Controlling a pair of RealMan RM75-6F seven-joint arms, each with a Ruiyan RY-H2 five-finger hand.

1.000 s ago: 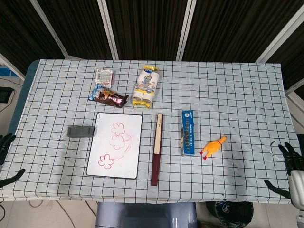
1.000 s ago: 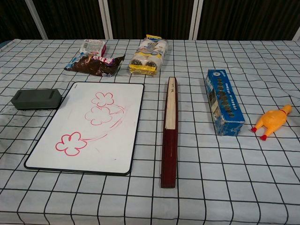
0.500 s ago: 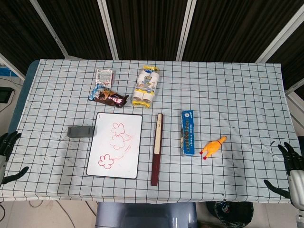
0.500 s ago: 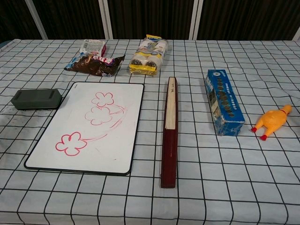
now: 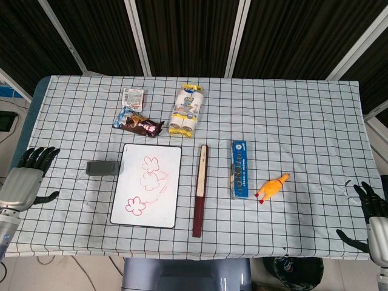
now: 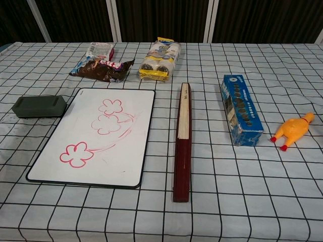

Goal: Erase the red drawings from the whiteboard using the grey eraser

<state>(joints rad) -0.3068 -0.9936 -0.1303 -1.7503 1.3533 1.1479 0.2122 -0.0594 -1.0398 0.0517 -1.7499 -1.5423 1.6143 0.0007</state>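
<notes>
Fingers (image 5: pixel 37 156) spread, left hand (image 5: pixel 23 179) nears unlabelled eraser (image 5: pixel 102 167).

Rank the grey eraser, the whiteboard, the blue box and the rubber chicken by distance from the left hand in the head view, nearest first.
From the left hand:
1. Grey eraser, just left of the board.
2. Whiteboard, centre-left.
3. Blue box, right of centre.
4. Rubber chicken, farthest right.

Both views are evenly and brightly lit from overhead; only soft shadows are cast, everything's kept sharp.
</notes>
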